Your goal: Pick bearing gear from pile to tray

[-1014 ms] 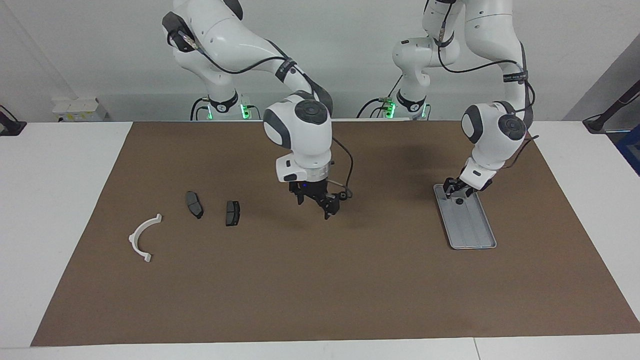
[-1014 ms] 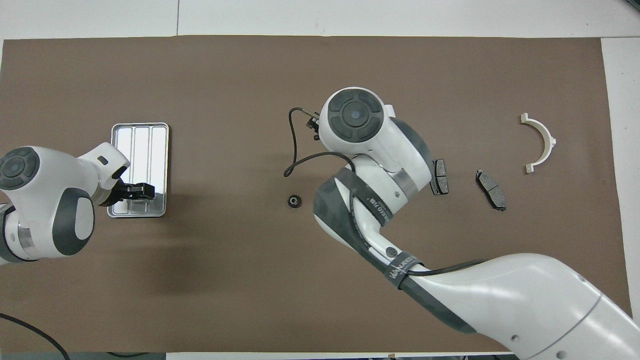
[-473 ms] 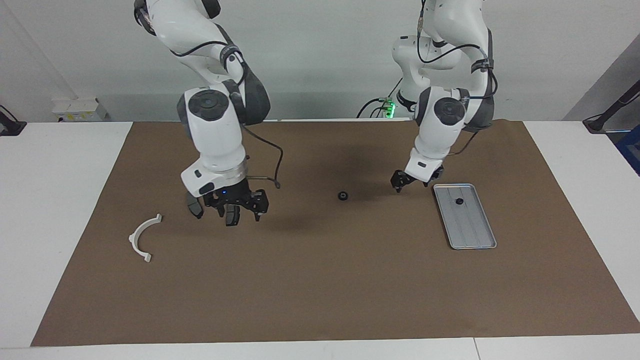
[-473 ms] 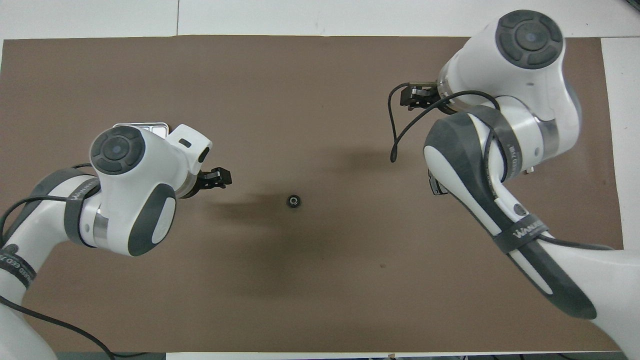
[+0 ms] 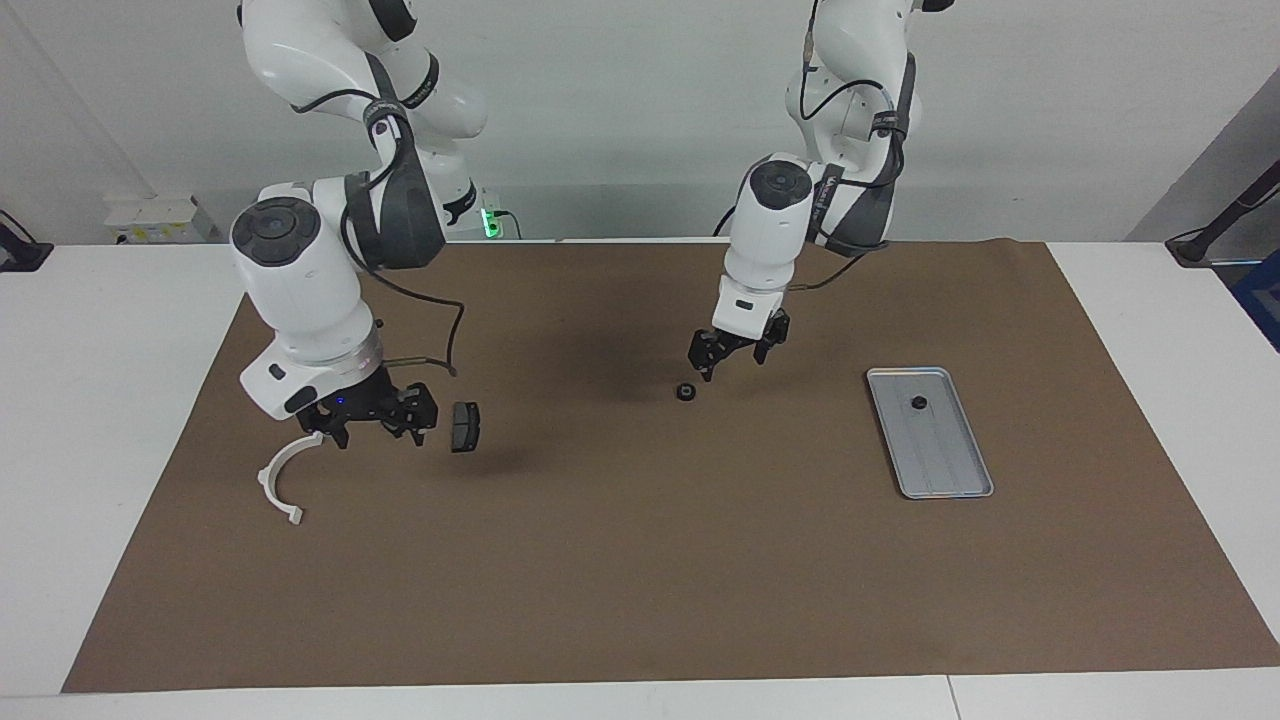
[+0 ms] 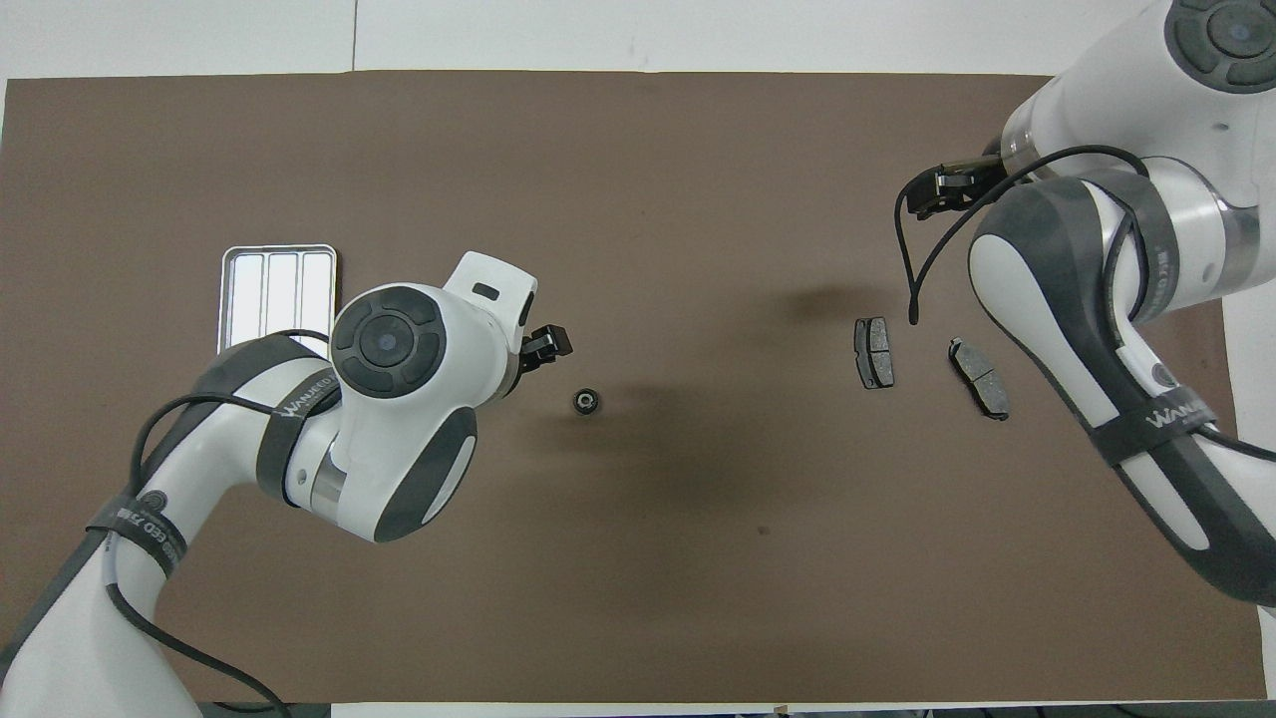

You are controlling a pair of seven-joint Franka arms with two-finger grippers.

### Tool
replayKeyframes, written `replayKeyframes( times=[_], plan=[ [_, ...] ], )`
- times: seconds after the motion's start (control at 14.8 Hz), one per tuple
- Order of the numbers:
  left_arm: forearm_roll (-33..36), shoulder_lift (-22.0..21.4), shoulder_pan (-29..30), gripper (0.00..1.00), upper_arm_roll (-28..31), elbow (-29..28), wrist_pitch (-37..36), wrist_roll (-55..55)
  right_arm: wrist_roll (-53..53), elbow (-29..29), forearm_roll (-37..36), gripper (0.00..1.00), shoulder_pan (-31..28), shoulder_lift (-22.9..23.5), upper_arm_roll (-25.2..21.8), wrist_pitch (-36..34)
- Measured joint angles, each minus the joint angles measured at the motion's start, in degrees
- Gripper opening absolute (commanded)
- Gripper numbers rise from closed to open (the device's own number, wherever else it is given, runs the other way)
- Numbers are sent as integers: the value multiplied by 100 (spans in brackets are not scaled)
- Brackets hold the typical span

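- Facing view: a black ring (image 5: 686, 392) lies on the mat (image 5: 640, 560), just below the left gripper (image 5: 731, 351), whose fingers are spread and empty.
- Another ring (image 5: 917, 403) sits in the tray (image 5: 950, 480), toward the left arm's end.
- Right gripper (image 5: 368, 418) hangs released over the white bracket (image 5: 280, 478) and two plates (image 6: 875, 351).

You face a plain pale grey wall (image 5: 620, 110) above a white table (image 5: 110, 400) topped with a brown mat (image 5: 640, 580).
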Motion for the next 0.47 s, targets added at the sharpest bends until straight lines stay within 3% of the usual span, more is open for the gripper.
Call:
replayKeyframes(
  times=[0.47],
  plan=[
    [0, 555, -267, 100, 7, 1, 440, -337, 0, -12, 9, 100, 5, -110, 43, -59]
  ],
)
